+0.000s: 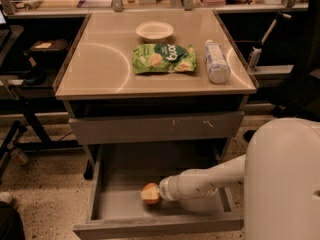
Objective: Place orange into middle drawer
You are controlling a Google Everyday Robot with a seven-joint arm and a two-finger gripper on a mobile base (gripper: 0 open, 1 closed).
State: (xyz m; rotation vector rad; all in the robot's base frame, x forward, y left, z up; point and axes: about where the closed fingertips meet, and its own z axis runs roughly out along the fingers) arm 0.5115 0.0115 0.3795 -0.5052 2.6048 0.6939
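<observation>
Below the tan tabletop (100,64), the middle drawer (127,170) is pulled open. The orange (149,193) is seen near its floor, held in the gripper (158,192). The fruit should be rested before release, so that rolling is prevented.

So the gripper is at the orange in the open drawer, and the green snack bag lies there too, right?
No. In the camera view the green snack bag lies on the tabletop; only the gripper and the orange are in the open drawer.
</observation>
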